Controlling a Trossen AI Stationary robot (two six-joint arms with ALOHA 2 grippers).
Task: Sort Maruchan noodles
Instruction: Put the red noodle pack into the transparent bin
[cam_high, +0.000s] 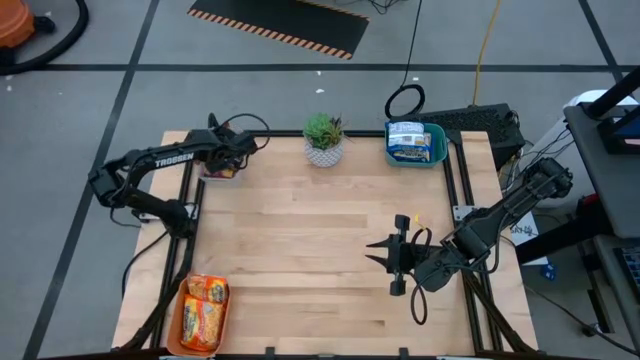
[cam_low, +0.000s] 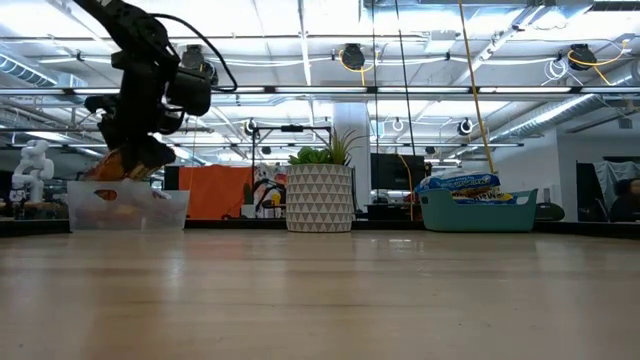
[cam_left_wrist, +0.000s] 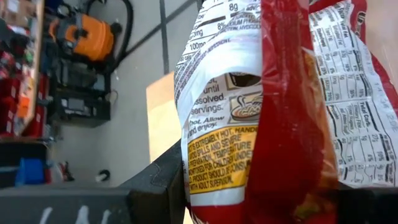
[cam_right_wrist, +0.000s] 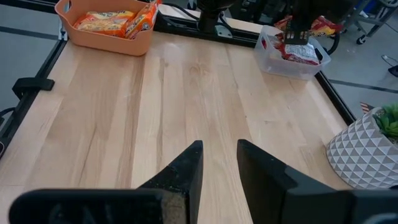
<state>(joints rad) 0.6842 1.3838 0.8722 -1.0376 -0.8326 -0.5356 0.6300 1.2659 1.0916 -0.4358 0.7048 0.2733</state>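
Note:
My left gripper (cam_high: 228, 160) is at the table's far left corner, shut on a red-and-silver Maruchan packet (cam_left_wrist: 280, 124) held just above a clear tray (cam_low: 128, 208). That tray holds more red packets (cam_right_wrist: 303, 55). Orange-yellow packets (cam_high: 205, 312) lie in an orange tray (cam_high: 181, 320) at the near left. Blue-white packets (cam_high: 408, 138) lie in a teal tray (cam_high: 440, 150) at the far right. My right gripper (cam_high: 375, 254) hovers open over the bare wood right of centre, pointing toward the left edge, with nothing between its fingers (cam_right_wrist: 186, 168). My left gripper pinches the red packet between its two fingers, which slant down from above. One dark finger (cam_left_wrist: 155, 186) lies against the printed back of the wrapper (cam_left_wrist: 214, 155). The packet hangs clear below the gripper (cam_low: 125, 165), over the clear tray, its red ends (cam_right_wrist: 323, 25) sticking out either side.
A potted green plant (cam_high: 324, 138) in a white patterned pot stands at the far edge between the clear and teal trays. Bare wooden tabletop (cam_high: 300, 240) spans the middle. A black frame rail (cam_high: 190, 230) runs along the table's left side.

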